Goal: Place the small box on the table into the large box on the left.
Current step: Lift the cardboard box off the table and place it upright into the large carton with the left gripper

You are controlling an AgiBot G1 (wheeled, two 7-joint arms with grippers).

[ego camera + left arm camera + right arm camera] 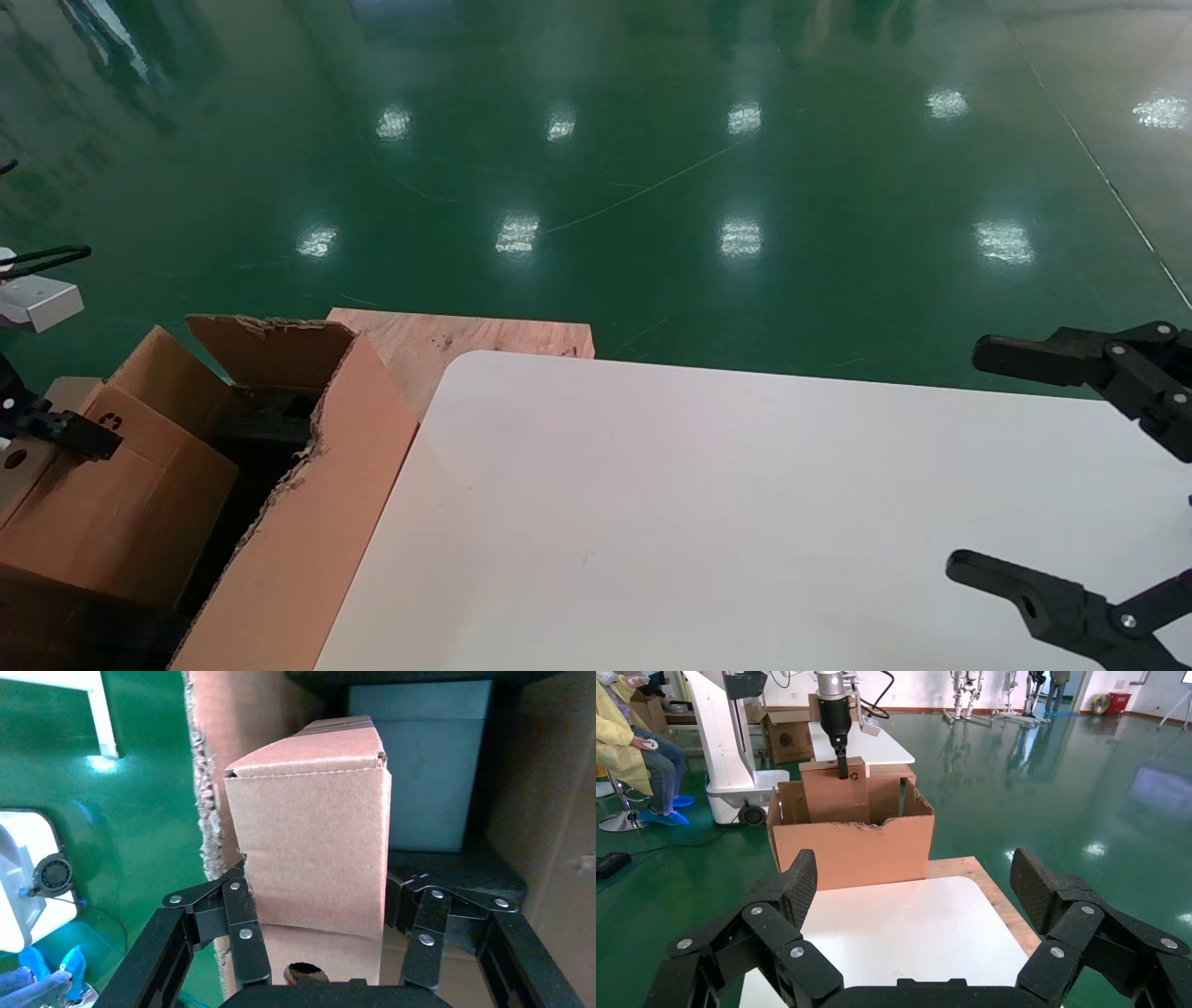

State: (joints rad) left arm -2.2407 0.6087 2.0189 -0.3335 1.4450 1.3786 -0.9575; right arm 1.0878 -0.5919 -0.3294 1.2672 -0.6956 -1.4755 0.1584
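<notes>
Your left gripper [316,948] clamps the small box [313,846] partly inside the large box [307,522]; lowering and release remain, right gripper [1071,466] gaping idle.

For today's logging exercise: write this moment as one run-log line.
left gripper: shut on small box | partly inside large box | right gripper: open over table

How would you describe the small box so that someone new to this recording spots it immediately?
Start at the white table; off its left edge stands the large box, open, with ragged torn edges. Partly inside it, gripped by the left gripper, is the small box. Unlike the carton around it, it is smooth-sided and closed, with a tiny dark recycling symbol.
</notes>
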